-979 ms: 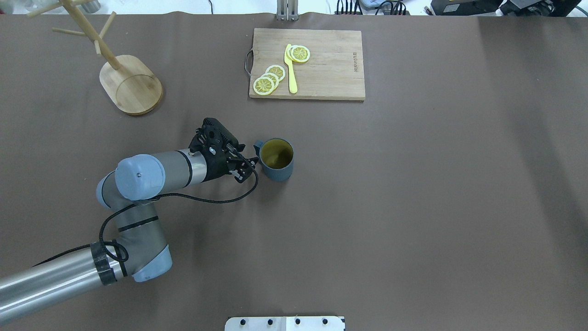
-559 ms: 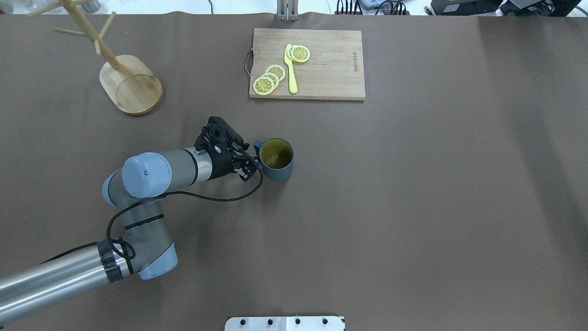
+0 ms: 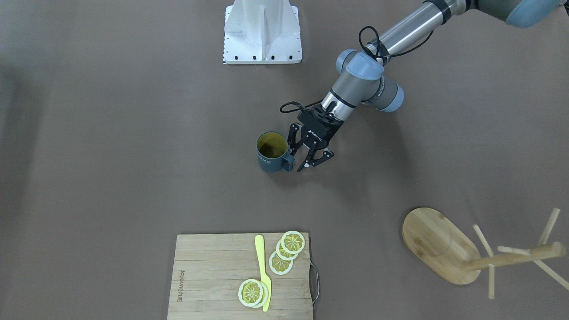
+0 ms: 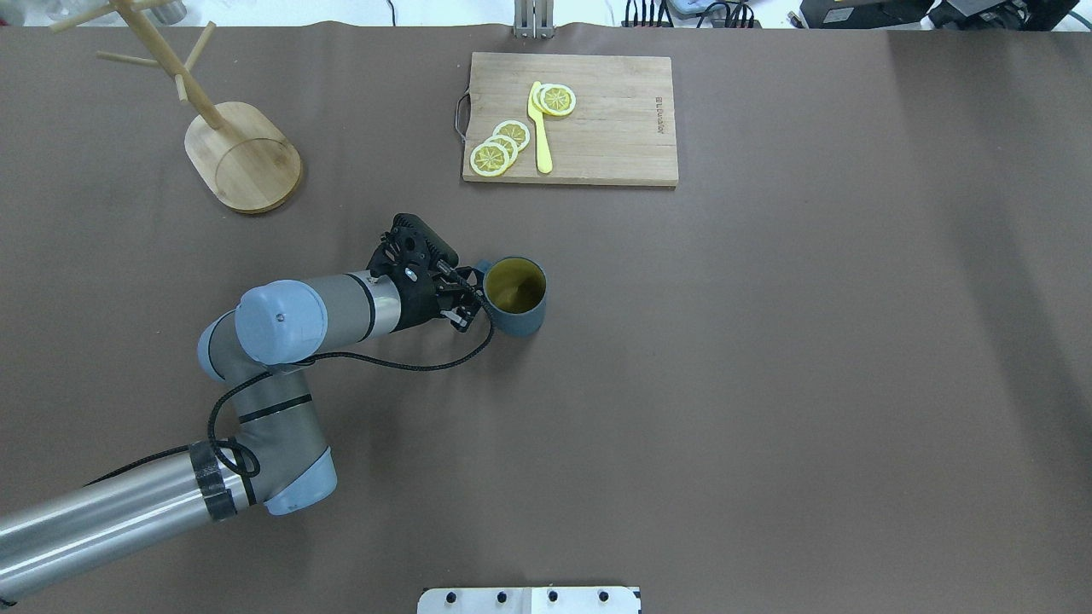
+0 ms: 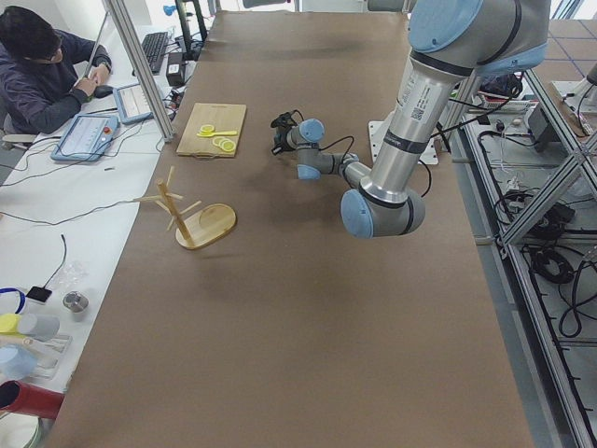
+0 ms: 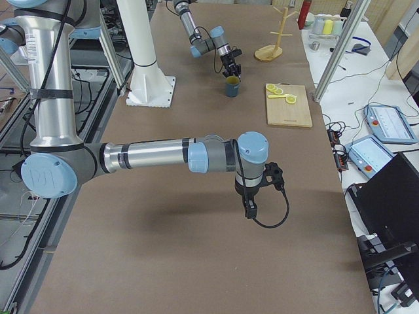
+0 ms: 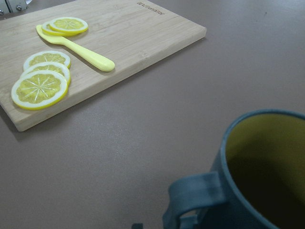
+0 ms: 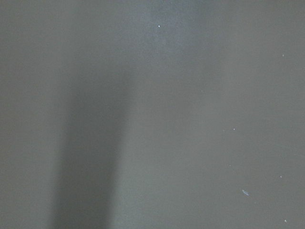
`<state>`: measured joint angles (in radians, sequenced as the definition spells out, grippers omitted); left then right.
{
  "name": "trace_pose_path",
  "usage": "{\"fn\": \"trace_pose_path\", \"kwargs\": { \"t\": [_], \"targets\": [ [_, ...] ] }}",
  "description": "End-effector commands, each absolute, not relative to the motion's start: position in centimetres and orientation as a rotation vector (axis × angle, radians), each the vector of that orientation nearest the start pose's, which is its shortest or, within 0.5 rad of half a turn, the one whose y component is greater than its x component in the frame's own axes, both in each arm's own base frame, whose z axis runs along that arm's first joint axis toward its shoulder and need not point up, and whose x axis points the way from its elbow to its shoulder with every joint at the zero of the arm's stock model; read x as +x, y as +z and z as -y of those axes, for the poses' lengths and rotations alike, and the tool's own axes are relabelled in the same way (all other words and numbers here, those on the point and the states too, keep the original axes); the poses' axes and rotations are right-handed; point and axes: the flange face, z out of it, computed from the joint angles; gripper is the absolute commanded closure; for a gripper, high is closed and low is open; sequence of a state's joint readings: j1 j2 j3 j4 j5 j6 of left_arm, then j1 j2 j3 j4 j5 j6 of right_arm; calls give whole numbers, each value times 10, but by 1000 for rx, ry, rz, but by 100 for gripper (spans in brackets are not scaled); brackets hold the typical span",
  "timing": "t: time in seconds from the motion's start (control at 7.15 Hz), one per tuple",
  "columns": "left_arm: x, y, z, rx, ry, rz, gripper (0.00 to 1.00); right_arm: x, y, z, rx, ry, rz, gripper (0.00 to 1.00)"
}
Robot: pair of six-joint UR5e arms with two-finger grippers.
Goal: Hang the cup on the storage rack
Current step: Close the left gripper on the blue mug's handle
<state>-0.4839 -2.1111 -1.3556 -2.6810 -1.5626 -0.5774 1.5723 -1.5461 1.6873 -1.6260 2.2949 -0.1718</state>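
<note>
The teal-blue cup (image 4: 514,296) with a yellow inside stands upright mid-table, and it also shows in the front view (image 3: 272,152). Its handle (image 3: 288,162) points toward my left gripper (image 3: 300,161). That gripper is partly open, low over the table, with its fingertips right beside the handle and one finger close to the cup wall. In the left wrist view the cup (image 7: 259,171) and handle (image 7: 193,195) fill the lower right. The bamboo storage rack (image 4: 245,158) stands at the far left with bare pegs. My right gripper (image 6: 252,209) shows only in the exterior right view, so I cannot tell its state.
A wooden cutting board (image 4: 614,128) with lemon slices (image 4: 499,147) and a yellow knife (image 4: 540,128) lies at the far middle. The robot base plate (image 3: 262,31) is at the near edge. An operator (image 5: 42,70) sits beyond the table.
My left arm has moved only slightly right toward the cup, and its gripper, already beside the handle, is closing. The cup has stayed in place.
</note>
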Motion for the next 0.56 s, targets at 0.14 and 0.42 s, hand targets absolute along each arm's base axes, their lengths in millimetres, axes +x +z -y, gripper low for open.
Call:
{"fn": "trace_pose_path", "kwargs": {
  "t": [0.14, 0.42],
  "targets": [
    [560, 315, 445, 966, 394, -1078, 66, 68, 598, 504, 145, -194, 715, 0],
    [562, 310, 446, 969, 392, -1083, 66, 68, 599, 504, 144, -195, 715, 0]
  ]
}}
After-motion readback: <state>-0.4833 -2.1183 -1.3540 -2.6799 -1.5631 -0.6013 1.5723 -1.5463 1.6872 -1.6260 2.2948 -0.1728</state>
